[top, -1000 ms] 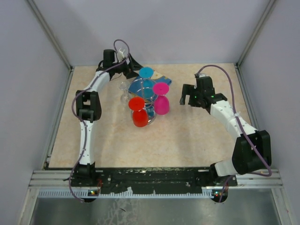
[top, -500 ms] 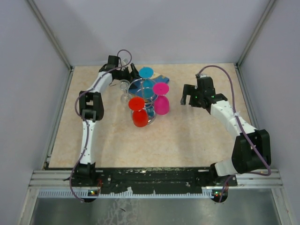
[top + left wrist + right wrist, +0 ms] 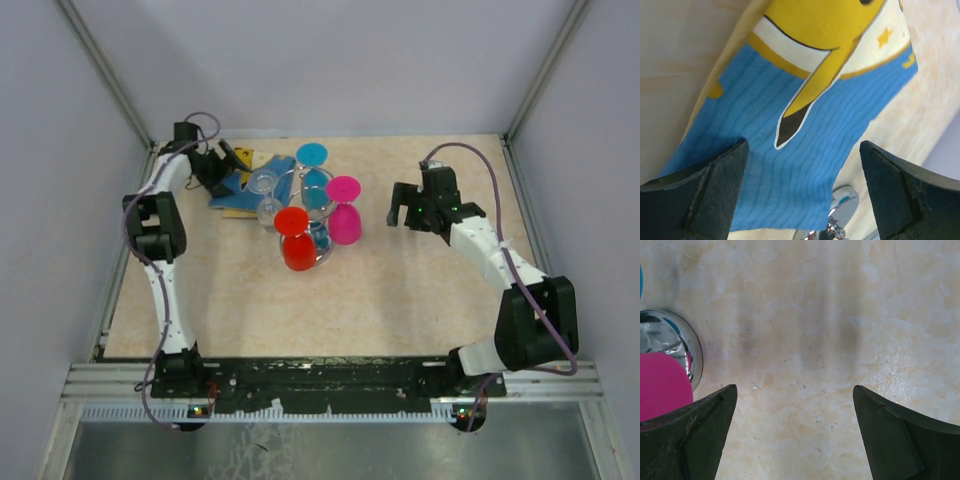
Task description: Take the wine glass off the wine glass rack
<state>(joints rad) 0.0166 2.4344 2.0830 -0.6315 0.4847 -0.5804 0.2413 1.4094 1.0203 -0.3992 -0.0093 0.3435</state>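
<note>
While the left hand and right hand hover spread and empty, the glasses hang on the rack; none removed.

The beige marbled table carries the wine glass rack (mid-table, toward the far edge) and a blue-and-yellow printed cloth near the far left corner

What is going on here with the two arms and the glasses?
Two arms work around a rack of wine glasses: red, pink, blue and a clear one. Neither arm holds a glass. The left gripper is open above a flat blue and yellow item at the far left, beside the rack. The right gripper is open too, over the table next to the rack's base.
</note>
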